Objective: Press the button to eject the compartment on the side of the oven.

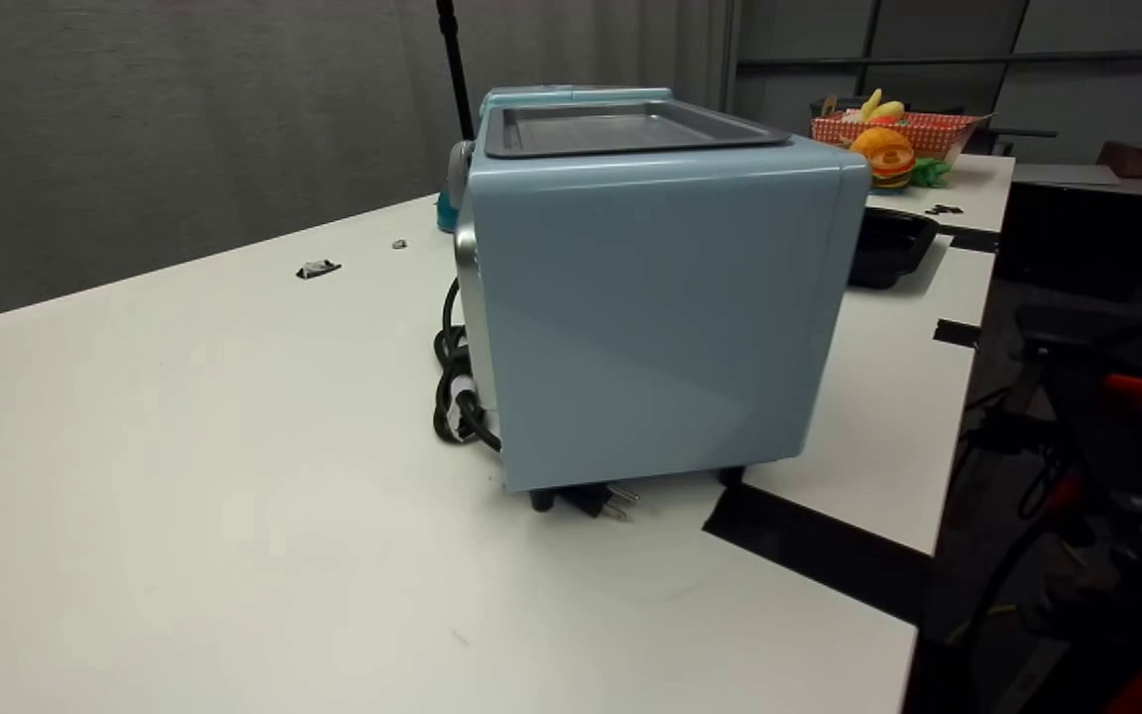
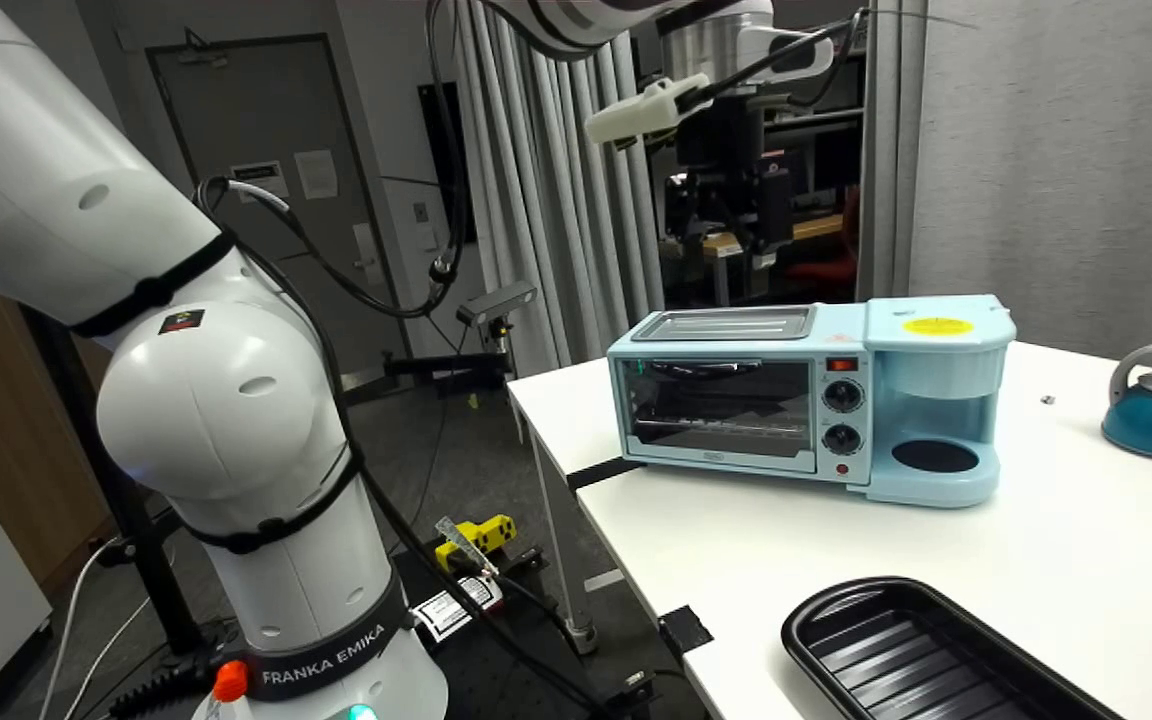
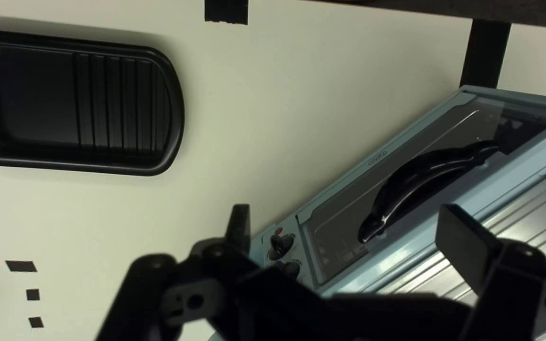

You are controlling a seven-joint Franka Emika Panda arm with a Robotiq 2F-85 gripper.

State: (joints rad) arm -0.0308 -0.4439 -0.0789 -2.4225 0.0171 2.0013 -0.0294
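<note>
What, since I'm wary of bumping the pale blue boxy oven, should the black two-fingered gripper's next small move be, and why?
I'd probably shut the gripper where it hangs, higher than the oven: its fingers stand wide apart with nothing held, and a closed tip would likely suit button-pressing better and snag less.

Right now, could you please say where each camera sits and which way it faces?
Exterior view: faces the oven door across the pan; arm and jaws show.
Exterior view: faces the oven from its plain end; no arm shows.
Wrist view: looks down on oven and pan; jaws show.
Both exterior views share oven and pan.
</note>
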